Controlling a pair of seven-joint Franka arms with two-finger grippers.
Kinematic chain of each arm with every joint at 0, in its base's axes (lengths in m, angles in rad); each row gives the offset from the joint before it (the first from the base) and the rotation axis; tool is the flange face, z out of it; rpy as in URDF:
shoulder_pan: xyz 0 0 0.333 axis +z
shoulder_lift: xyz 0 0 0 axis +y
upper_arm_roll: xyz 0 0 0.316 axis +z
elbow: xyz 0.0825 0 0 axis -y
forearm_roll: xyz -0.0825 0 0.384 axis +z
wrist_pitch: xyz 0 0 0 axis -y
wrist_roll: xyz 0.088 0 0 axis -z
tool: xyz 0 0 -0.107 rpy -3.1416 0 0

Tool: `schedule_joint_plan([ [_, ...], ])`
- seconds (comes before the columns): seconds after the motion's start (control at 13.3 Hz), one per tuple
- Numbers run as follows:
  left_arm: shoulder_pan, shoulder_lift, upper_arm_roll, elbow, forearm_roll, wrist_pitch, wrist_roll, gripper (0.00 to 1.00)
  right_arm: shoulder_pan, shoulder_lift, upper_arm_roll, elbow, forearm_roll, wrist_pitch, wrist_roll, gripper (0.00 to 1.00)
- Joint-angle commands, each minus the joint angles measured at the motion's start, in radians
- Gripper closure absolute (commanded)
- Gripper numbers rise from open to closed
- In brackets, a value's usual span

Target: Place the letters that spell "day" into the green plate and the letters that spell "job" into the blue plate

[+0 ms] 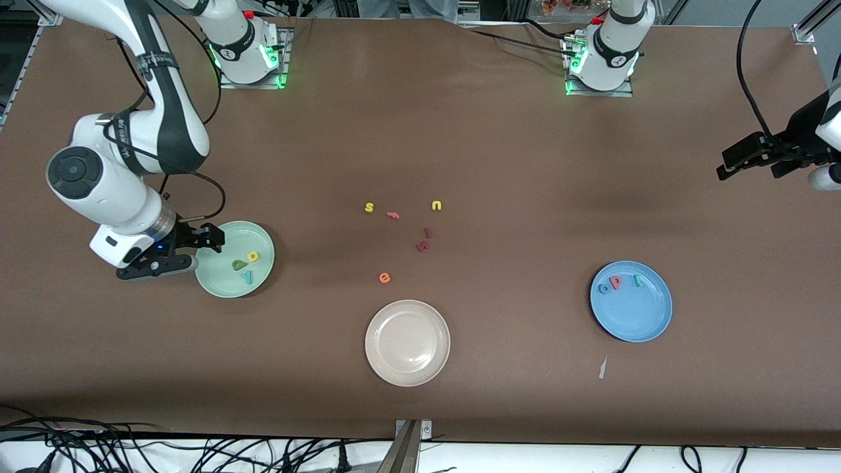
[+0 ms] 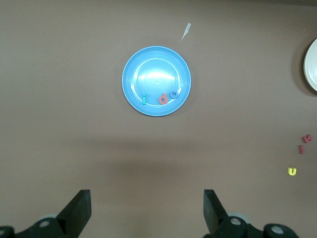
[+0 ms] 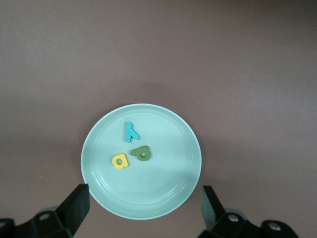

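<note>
The green plate [image 1: 223,279] lies toward the right arm's end of the table. In it lie a green "d" [image 3: 141,153], a yellow "a" [image 3: 120,161] and a teal "y" [image 3: 130,132]. My right gripper [image 1: 197,249] hangs open over that plate's rim [image 3: 163,183], holding nothing. The blue plate [image 1: 640,318] lies toward the left arm's end. It holds a teal "i" [image 2: 144,99], a pink "p" [image 2: 163,99] and a blue "o" [image 2: 174,94]. My left gripper [image 1: 736,161] waits open and empty, raised over bare table at the left arm's end.
A beige plate [image 1: 407,368] lies near the front camera at mid-table. Farther from the camera lie a yellow "s" [image 1: 369,207], a pink "f" [image 1: 393,214], a yellow "u" [image 1: 436,205], two dark red letters [image 1: 428,232] and an orange "e" [image 1: 384,278]. A pale scrap [image 1: 602,368] lies nearer the camera than the blue plate.
</note>
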Motion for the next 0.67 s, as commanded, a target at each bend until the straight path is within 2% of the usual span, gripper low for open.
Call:
schedule_joint_plan([
  [0.0,-0.025,-0.018,0.013,0.020,-0.014,-0.122,-0.007,0.00,-0.002,-0.044,0.004,0.063,0.038,-0.131,0.014,0.00],
  [0.22,-0.025,-0.012,0.009,0.042,0.072,-0.167,0.028,0.00,-0.004,-0.082,-0.009,0.145,0.067,-0.277,0.013,0.00],
  [0.38,-0.022,-0.012,0.009,0.039,0.078,-0.143,0.045,0.00,-0.004,-0.110,-0.018,0.181,0.079,-0.338,0.014,0.00],
  [0.6,-0.024,-0.011,0.009,0.033,0.083,-0.131,0.038,0.00,-0.002,-0.113,-0.018,0.290,0.081,-0.507,0.016,0.00],
])
